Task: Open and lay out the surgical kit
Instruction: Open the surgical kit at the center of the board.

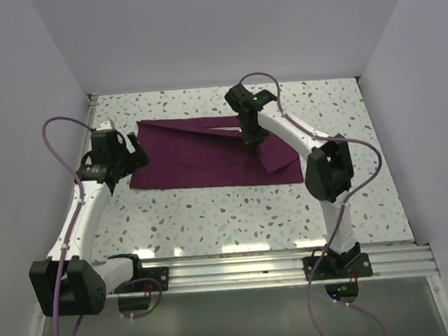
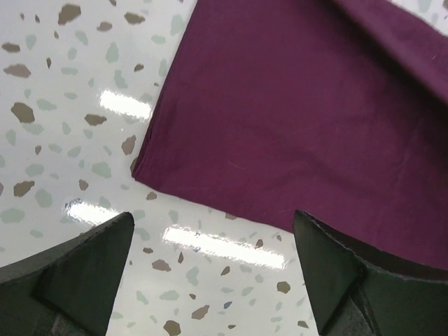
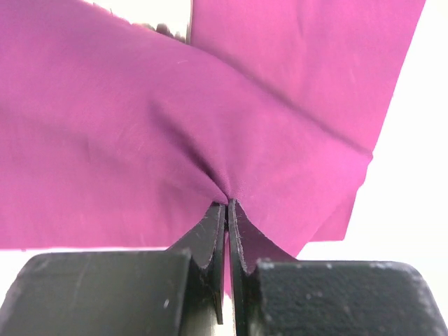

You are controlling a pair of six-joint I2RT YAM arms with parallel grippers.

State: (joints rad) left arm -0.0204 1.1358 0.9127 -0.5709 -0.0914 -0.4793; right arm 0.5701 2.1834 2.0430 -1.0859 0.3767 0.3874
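The surgical kit's dark purple cloth wrap (image 1: 200,158) lies spread on the speckled table, its far edge partly folded over. My right gripper (image 1: 252,134) is shut on a pinch of the cloth (image 3: 231,140) and holds it raised above the wrap's right part. My left gripper (image 1: 133,155) is open and empty at the wrap's left edge; in the left wrist view the cloth's near left corner (image 2: 143,171) lies just ahead of its fingers (image 2: 84,266). The steel tray and instruments are mostly hidden; only a pale corner with bits of the contents shows past the fold.
White walls close the table on the left, far and right sides. A metal rail (image 1: 277,268) runs along the near edge by the arm bases. Speckled tabletop (image 1: 212,215) lies between the wrap and the rail.
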